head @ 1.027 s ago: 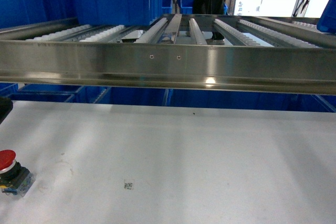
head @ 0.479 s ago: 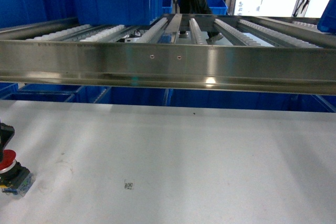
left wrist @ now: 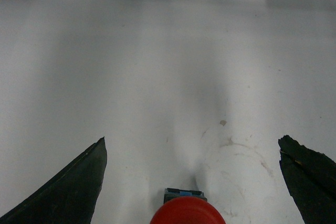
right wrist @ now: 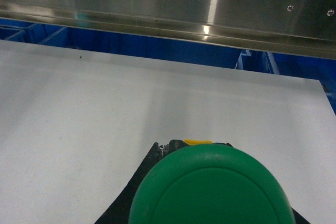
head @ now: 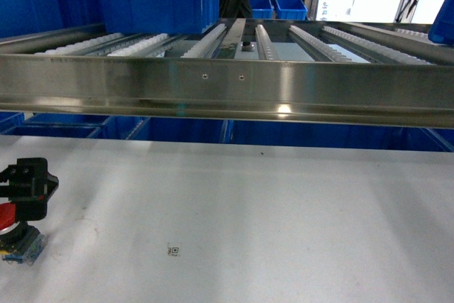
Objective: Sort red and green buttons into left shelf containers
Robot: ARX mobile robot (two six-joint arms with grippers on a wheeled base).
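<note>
Now left gripper (head: 27,188) lower, directly over red button (head: 8,216).

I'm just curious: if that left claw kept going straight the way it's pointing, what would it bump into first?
Probably the red button: it sits between the open left gripper's fingers, on the white table. Depth is hard to judge.

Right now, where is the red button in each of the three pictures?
Head view: the red button sits at the far lower left on the white table, partly behind the left gripper.
Left wrist view: its red cap peeks in at the bottom centre, between the open fingers.
Right wrist view: not in it; only the green button shows.
Shared landmark: the white table.
</note>
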